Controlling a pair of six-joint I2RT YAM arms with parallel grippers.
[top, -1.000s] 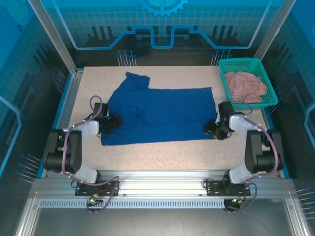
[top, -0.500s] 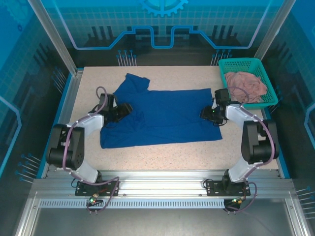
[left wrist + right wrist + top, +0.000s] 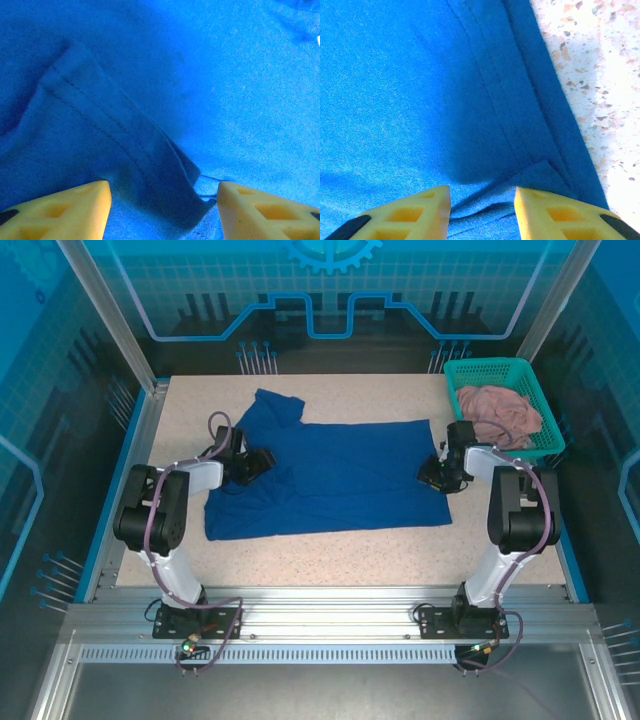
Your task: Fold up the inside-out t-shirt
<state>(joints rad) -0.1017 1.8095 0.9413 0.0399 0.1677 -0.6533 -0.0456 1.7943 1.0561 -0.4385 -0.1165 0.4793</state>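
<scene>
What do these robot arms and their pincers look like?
The left arm and right arm have silver-grey links with black joints and purplish cables looping alongside. The left gripper and right gripper each end in two yellow wedge-shaped fingers with moulded recesses and black patches.

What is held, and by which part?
Nothing yet: left gripper open over a folded seam of the royal-blue cotton t-shirt, right gripper open over its hem.

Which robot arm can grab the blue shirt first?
Right, probably: the right end effector straddles a raised hem fold at the t-shirt edge; the left end effector stands wider open.
</scene>
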